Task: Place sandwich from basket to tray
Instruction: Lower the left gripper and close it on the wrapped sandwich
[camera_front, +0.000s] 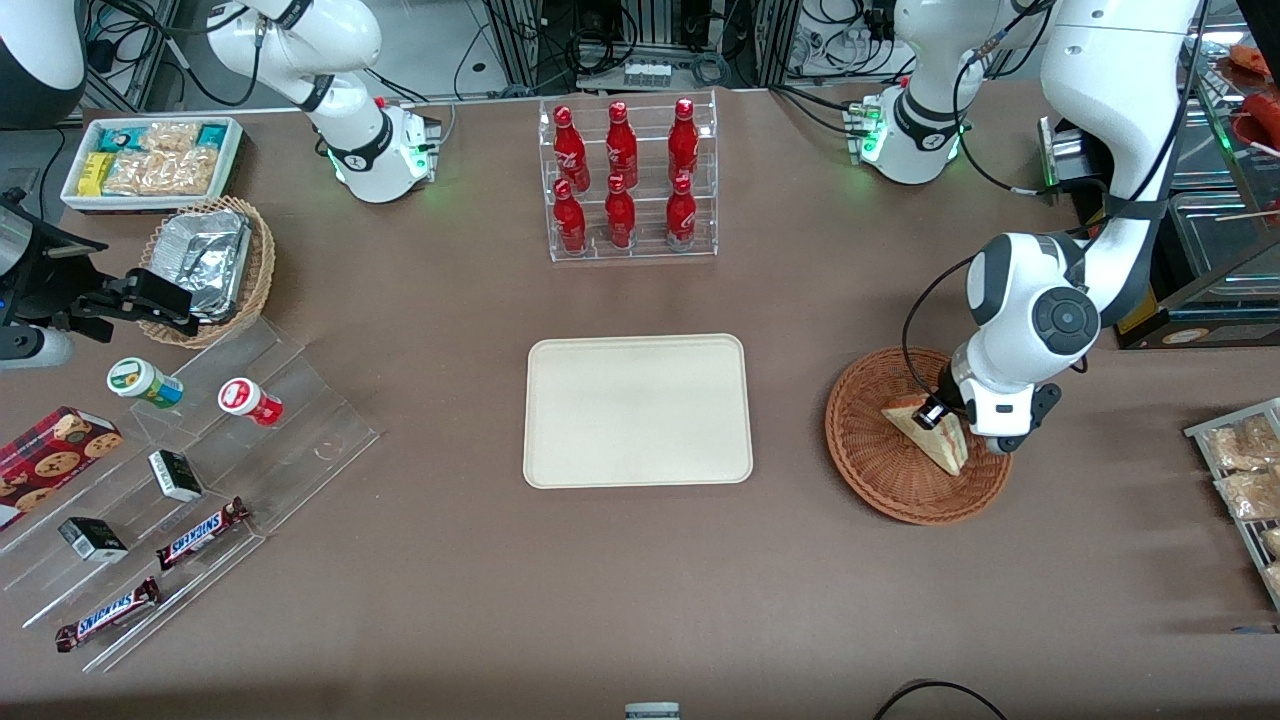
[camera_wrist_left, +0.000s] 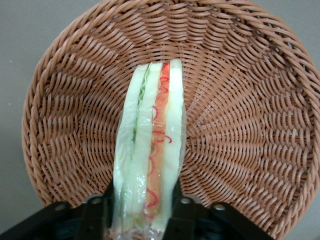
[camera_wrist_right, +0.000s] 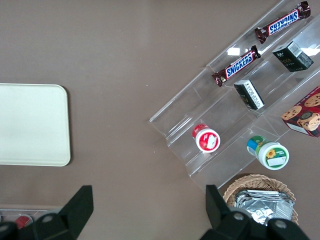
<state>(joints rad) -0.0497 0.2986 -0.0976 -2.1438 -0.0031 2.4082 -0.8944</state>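
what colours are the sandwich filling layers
Red-orange and pale green between white bread, clearest in the left wrist view of the sandwich.

Brown table (camera_front: 420, 420), cream tray (camera_front: 638, 411), wicker basket (camera_front: 880, 470), bottle rack (camera_front: 629, 180), clear snack shelf (camera_front: 250, 470)

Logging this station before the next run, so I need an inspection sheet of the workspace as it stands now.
Surface: brown table, flat.
Job's things: sandwich in the basket; tray bare.
Clutter: bottle rack, snack bin, foil basket, acrylic steps with Snickers bars.
Grippers: gripper in the basket, jaws closed on the sandwich.
Cables: black cable along the working arm.
Surroundings: equipment racks at the table's edges.
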